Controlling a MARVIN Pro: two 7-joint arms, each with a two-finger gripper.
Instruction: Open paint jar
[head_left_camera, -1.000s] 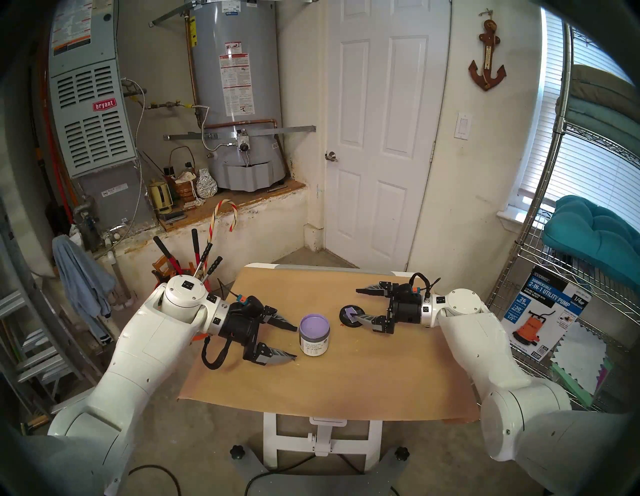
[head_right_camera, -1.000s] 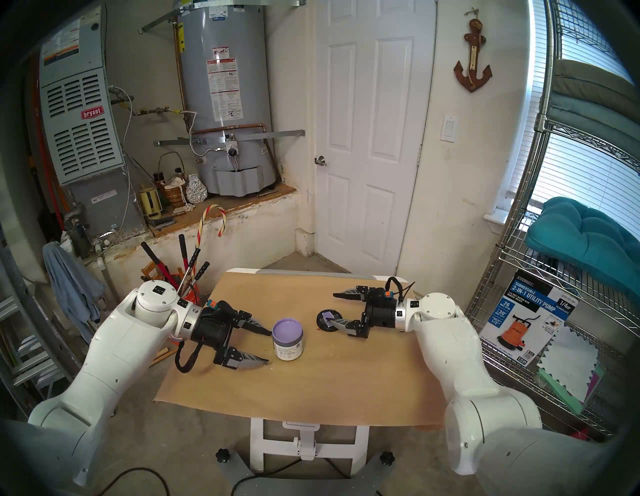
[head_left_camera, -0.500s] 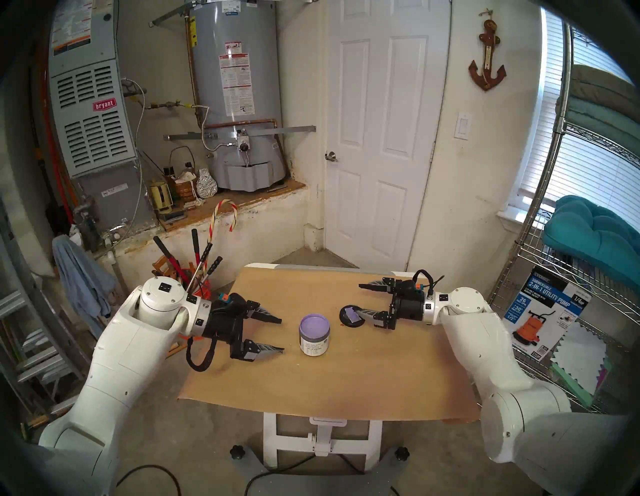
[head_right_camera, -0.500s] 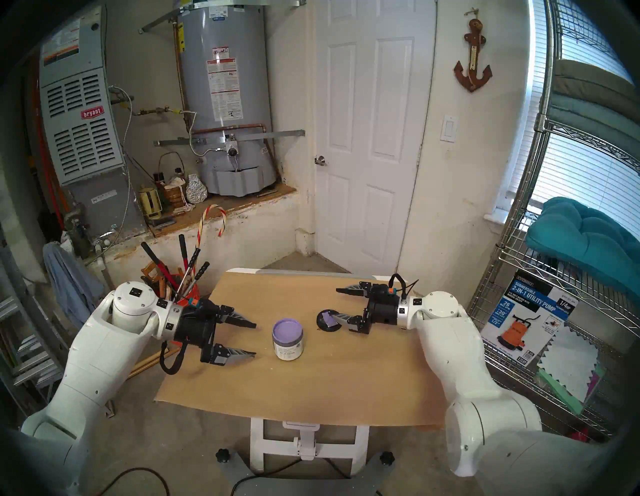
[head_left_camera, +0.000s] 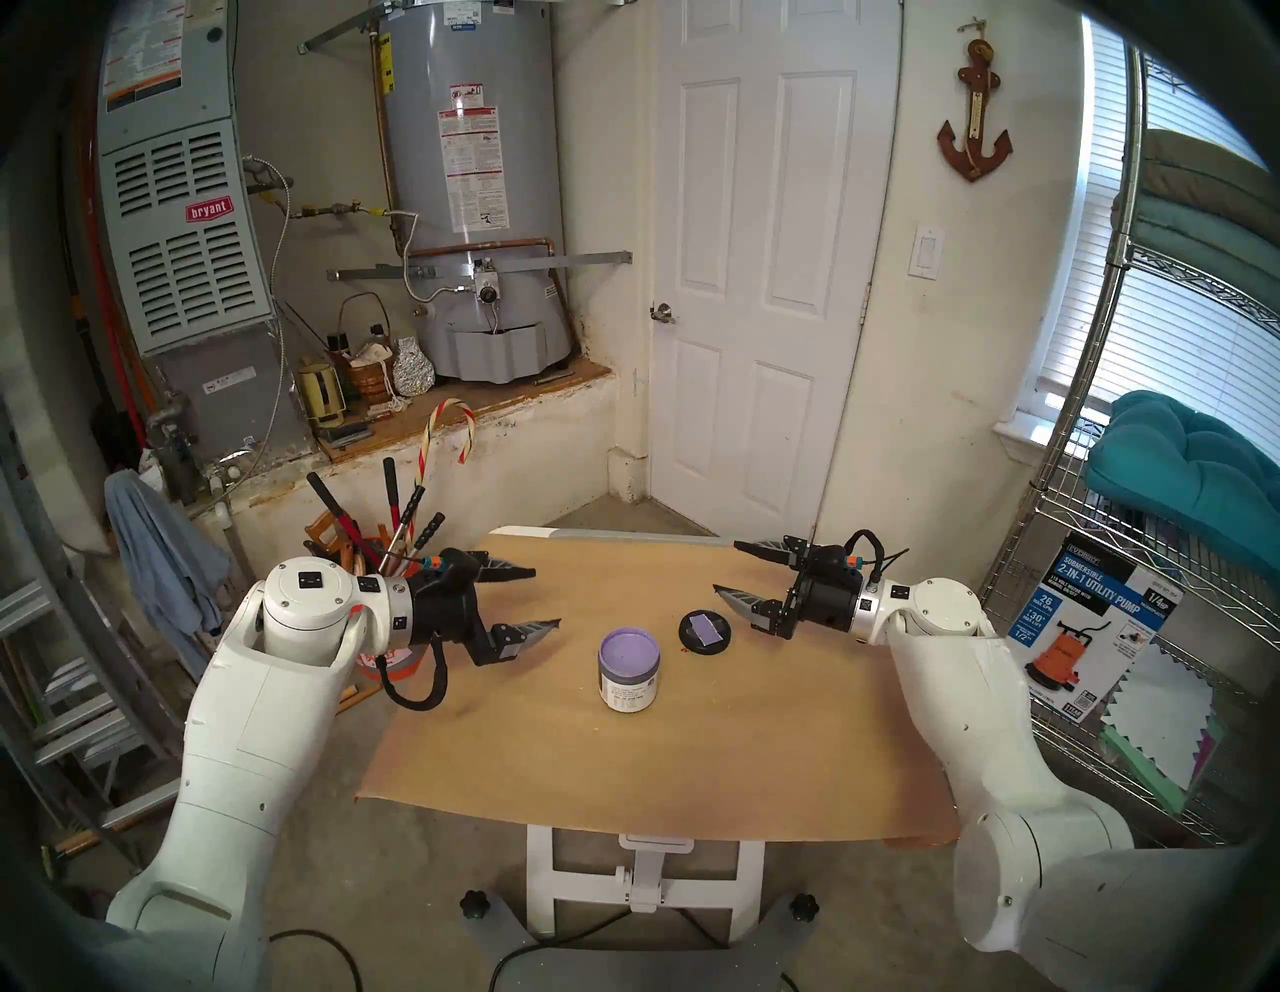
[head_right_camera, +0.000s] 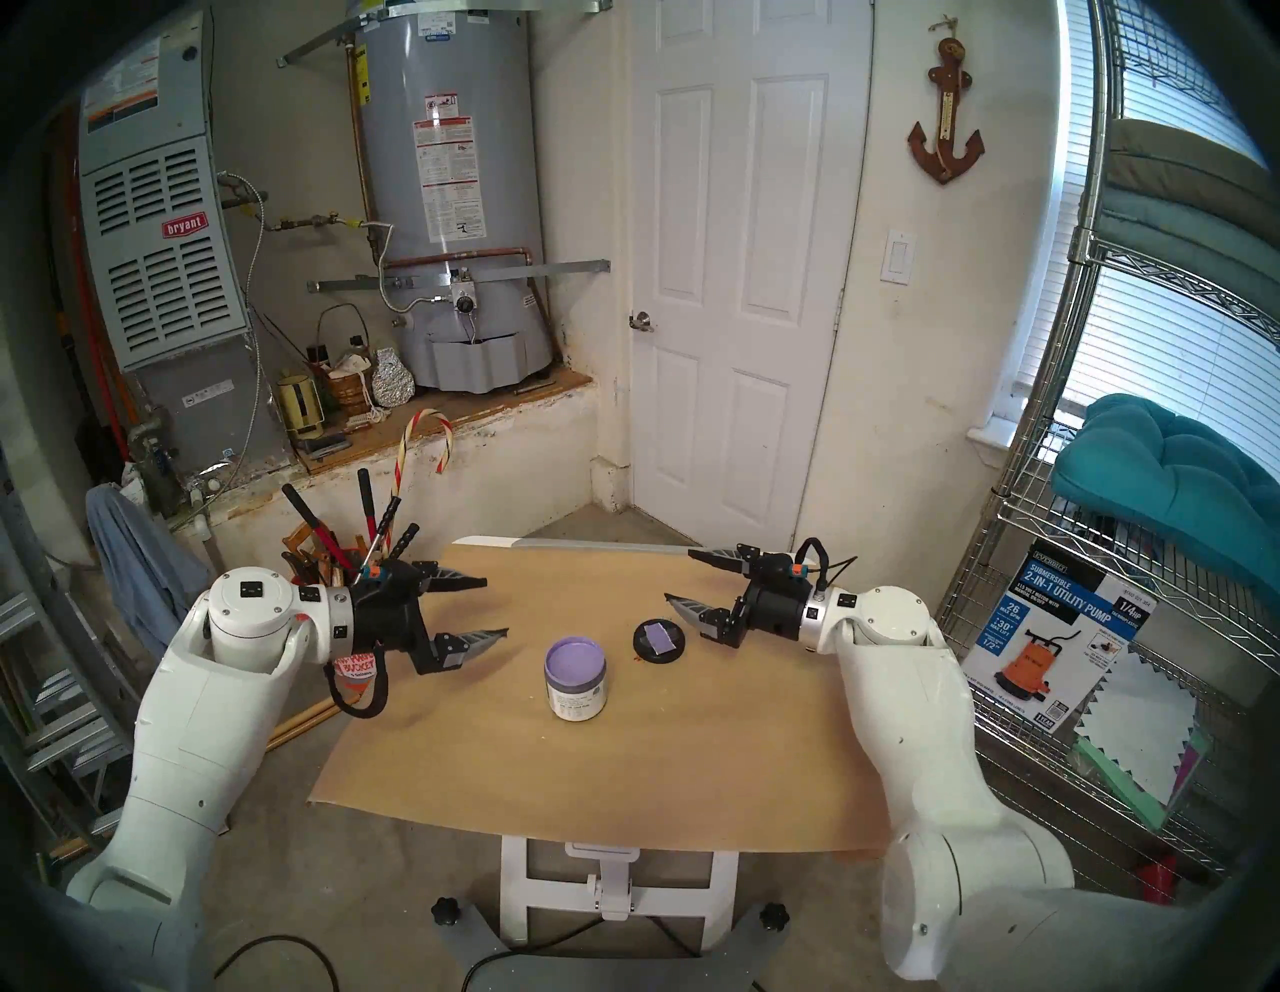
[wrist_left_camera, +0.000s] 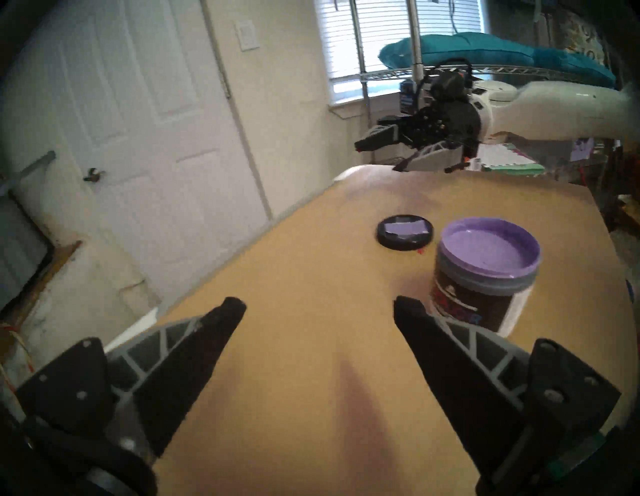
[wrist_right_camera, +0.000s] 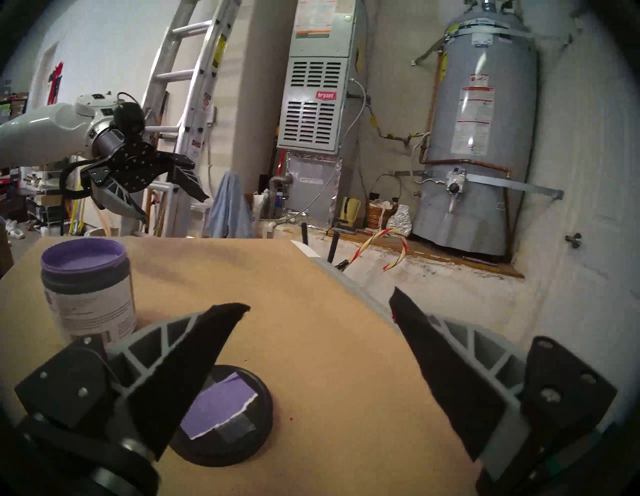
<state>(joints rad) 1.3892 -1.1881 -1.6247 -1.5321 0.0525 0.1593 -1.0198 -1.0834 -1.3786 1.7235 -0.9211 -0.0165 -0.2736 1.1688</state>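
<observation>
The near edge of the counter (head_left_camera: 658, 817) runs across at 6 o'clock, its brown paper cover overhanging slightly, with a broad bare stretch of paper between that edge and the paint jar (head_left_camera: 629, 668).

The jar stands upright and uncovered near the counter's middle, lilac paint showing to the brim and the white label facing the near edge. Nothing touches it, and there is clear surface on all sides.

Its black lid (head_left_camera: 705, 632) lies flat at about 2 o'clock from the jar, swatch side up, just beside it but apart. A small red mark sits on the paper at the lid's near-left rim.

The left tool (head_left_camera: 545, 598) hangs above the counter at 10 o'clock from the jar, fingers spread wide and holding nothing, tips pointing toward the middle. Open surface separates it from the jar.

The right tool (head_left_camera: 726, 568) hovers at 2 o'clock beyond the lid, also spread wide and empty. Its lower fingertip is near the lid's far-right rim without touching, and its upper finger is over the paper, nearer the counter's far edge.

The far edge lies at 12 o'clock, with bare floor and a white door (head_left_camera: 762, 277) behind it.
</observation>
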